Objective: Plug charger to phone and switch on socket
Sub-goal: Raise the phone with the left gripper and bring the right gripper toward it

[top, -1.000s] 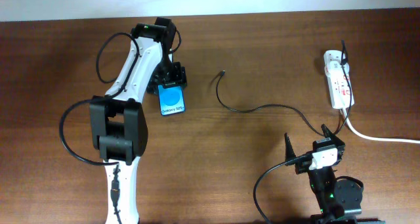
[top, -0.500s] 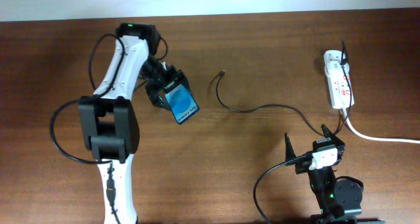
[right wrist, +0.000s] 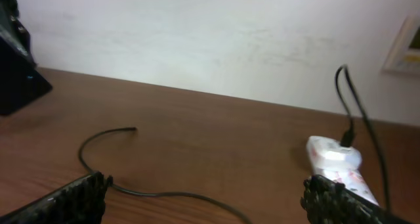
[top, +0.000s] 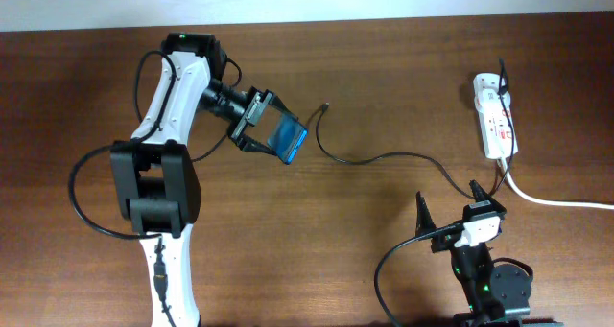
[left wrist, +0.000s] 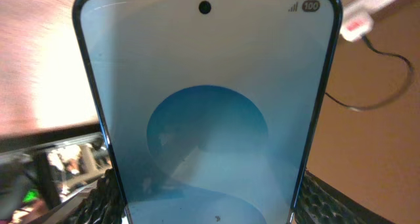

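Your left gripper [top: 264, 126] is closed on the sides of the slim black-edged smartphone with a bright blue screen [top: 289, 139]. It holds the phone tilted and clear of the brown wooden table [top: 317, 260], left of centre. In the left wrist view the lit screen fills the frame, with textured finger pads [left wrist: 98, 198] at its lower edges.

The long thin black charger cable [top: 384, 157] lies on the table. Its small plug tip [top: 327, 105] lies free just right of the phone. The cable's loop does not touch the phone.

The small white elongated power strip with red switches [top: 494, 116] lies at the far right, its thick white cord [top: 556, 200] running off the right edge.

Your right gripper [top: 447, 195], near the front right, stands spread wide and holds nothing.
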`<state>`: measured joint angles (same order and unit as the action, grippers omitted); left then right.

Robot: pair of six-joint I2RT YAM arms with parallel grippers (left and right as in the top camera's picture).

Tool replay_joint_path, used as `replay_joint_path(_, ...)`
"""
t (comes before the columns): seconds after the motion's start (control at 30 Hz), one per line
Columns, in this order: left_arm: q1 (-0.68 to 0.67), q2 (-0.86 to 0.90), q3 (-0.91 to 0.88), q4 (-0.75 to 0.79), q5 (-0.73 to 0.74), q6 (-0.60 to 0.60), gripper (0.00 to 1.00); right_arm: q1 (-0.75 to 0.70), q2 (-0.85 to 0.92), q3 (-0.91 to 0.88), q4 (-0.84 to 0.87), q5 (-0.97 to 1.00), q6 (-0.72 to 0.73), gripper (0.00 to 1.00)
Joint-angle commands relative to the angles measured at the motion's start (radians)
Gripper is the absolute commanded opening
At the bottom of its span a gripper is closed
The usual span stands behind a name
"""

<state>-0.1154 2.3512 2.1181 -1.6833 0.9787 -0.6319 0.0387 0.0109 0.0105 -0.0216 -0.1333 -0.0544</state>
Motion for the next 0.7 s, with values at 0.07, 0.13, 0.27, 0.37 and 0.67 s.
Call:
replay_joint_path(0.07, 0.002, 0.008, 0.023, -0.005, 0.094, -0.027, 0.0, -0.007, -0.006, 0.021, 0.021, -0.112, 0.248, 0.98)
replay_joint_path(0.13, 0.002, 0.008, 0.023, -0.004, 0.061, -0.027, 0.0, -0.007, 0.009, 0.064, 0.011, -0.152, 0.252, 0.98)
replay_joint_path(0.27, 0.002, 0.008, 0.023, 0.02, -0.049, -0.027, 0.0, -0.007, 0.173, 0.28, -0.092, -0.282, 0.277, 0.98)
replay_joint_path(0.37, 0.001, 0.008, 0.028, 0.057, -0.13, -0.031, 0.0, -0.007, 0.407, 0.488, -0.185, -0.437, 0.277, 0.98)
replay_joint_path(0.67, -0.039, -0.011, 0.248, 0.014, -0.464, -0.165, 0.0, -0.006, 1.07, 0.938, -0.31, -0.873, 0.31, 0.98)
